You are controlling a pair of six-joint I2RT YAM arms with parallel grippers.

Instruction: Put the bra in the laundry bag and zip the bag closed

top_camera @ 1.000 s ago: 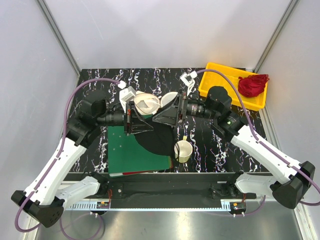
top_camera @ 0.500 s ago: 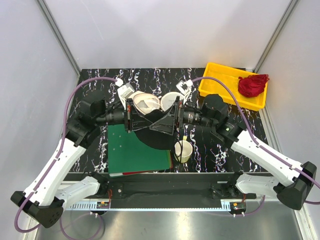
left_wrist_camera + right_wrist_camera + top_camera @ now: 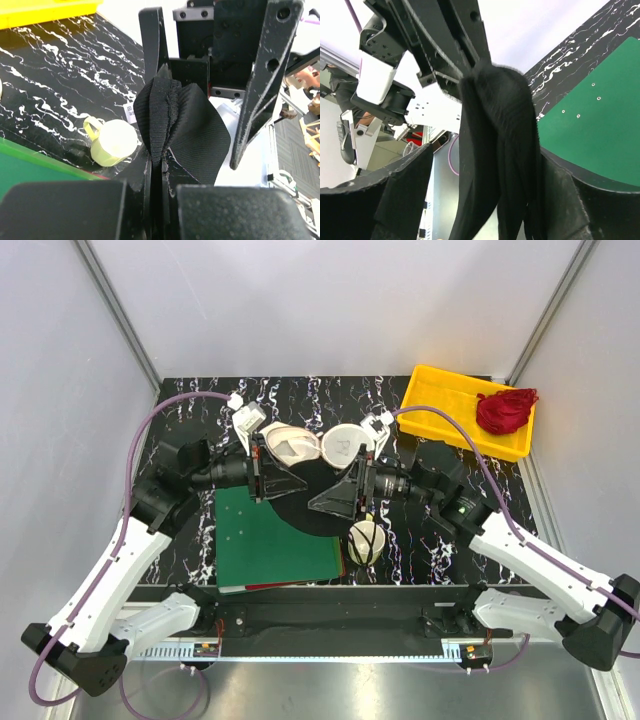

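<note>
The black bra hangs off the table between my two grippers. My left gripper is shut on its upper edge, and the left wrist view shows the ribbed fabric bunched out of the closed jaws. My right gripper faces it with the jaws open on either side of the hanging fabric, a gap showing at one finger. The cream-white laundry bag lies just behind the grippers, a second cream round part beside it; both are partly hidden.
A cream cup with a handle stands right under the right gripper, also in the left wrist view. A green mat lies at the front left. A yellow tray at the back right holds a red garment.
The right gripper has come toward the near edge and lower, and its jaws have narrowed around the hanging bra. The left gripper has kept its hold and place.
</note>
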